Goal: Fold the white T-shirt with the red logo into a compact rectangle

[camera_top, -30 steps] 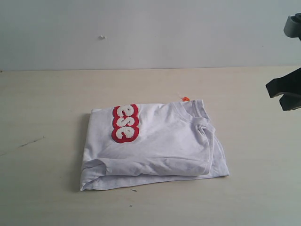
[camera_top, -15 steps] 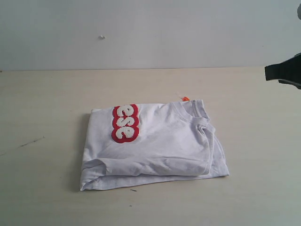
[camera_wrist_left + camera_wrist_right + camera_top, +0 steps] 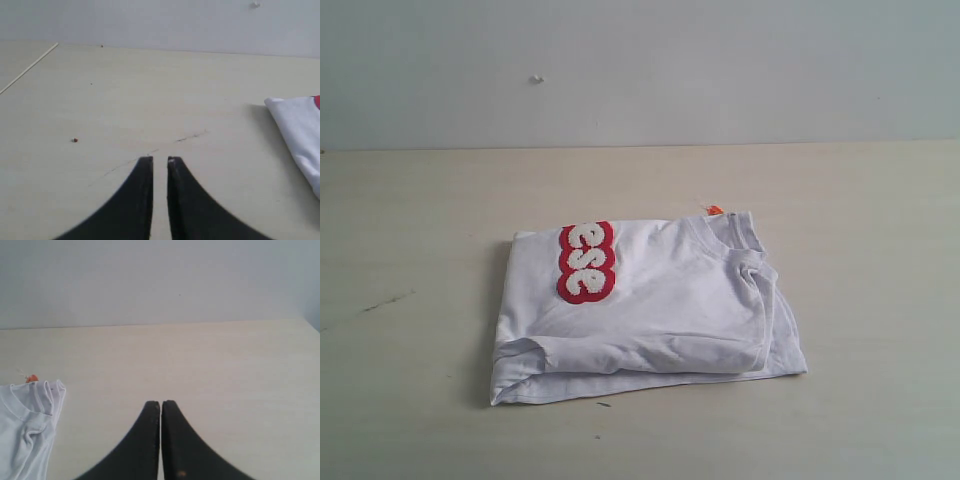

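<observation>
On the table we see the T-shirt folded into a rectangle, logo on top. Our left tool hangs nearly closed, holding nothing; our right tool is closed, also holding nothing.

Soft, even light is washing the pale table; the white T-shirt is casting a faint shadow leftward; wrist views are looking slightly blurred.

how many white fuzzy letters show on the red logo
3: stacked in a column on the red logo patch, at the far-left part of the folded white cotton T-shirt; more are likely folded under.
</observation>
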You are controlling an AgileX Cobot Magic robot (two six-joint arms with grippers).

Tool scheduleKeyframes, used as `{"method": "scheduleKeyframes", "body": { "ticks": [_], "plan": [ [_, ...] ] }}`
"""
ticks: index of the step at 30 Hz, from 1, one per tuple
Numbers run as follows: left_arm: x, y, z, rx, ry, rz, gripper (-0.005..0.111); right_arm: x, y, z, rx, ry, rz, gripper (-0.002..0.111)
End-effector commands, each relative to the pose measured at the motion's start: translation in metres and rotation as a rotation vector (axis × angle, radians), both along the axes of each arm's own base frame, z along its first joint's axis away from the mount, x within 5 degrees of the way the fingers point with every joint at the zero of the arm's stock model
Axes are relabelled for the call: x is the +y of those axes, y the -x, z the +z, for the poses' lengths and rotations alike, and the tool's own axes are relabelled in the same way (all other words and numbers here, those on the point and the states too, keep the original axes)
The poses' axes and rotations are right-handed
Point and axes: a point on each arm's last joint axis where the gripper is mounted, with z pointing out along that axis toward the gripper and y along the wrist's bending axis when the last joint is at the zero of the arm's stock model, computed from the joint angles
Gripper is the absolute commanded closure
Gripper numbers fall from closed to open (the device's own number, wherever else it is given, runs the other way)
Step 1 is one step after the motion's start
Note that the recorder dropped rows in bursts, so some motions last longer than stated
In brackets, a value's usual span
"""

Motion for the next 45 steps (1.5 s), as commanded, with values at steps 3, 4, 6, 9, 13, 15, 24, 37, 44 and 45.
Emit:
{"method": "scheduleKeyframes", "body": {
  "ticks": [3,4,6,9,13,15,24,37,44,45],
  "plan": [
    [0.000,0.000,0.001,-0.018,0.003,0.007,0.094,0.004,0.030,-0.021,-0.083,0.040,-0.024,0.106],
    [0.000,0.000,0.001,-0.018,0.003,0.007,0.094,0.004,0.034,-0.024,-0.091,0.042,-0.024,0.106],
    [0.000,0.000,0.001,-0.018,0.003,0.007,0.094,0.006,0.039,-0.031,-0.106,0.047,-0.024,0.106],
    [0.000,0.000,0.001,-0.018,0.003,0.007,0.094,0.008,0.046,-0.040,-0.121,0.055,-0.023,0.106],
    [0.000,0.000,0.001,-0.018,0.003,0.007,0.094,0.010,0.055,-0.048,-0.170,0.066,-0.024,0.106],
    [0.000,0.000,0.001,-0.018,0.003,0.007,0.094,0.011,0.059,-0.046,-0.219,0.077,-0.024,0.106],
    [0.000,0.000,0.001,-0.018,0.003,0.007,0.094,0.015,0.072,-0.045,-0.276,0.105,-0.006,0.106],
    [0.000,0.000,0.001,-0.018,0.003,0.007,0.094,0.017,0.073,-0.059,-0.118,0.118,0.026,0.106],
    [0.000,0.000,0.001,-0.018,0.003,0.007,0.094,0.017,0.073,-0.059,-0.117,0.113,0.026,0.106],
    [0.000,0.000,0.001,-0.018,0.003,0.007,0.094,0.017,0.074,-0.059,-0.114,0.105,0.024,0.106]
  ]
}}
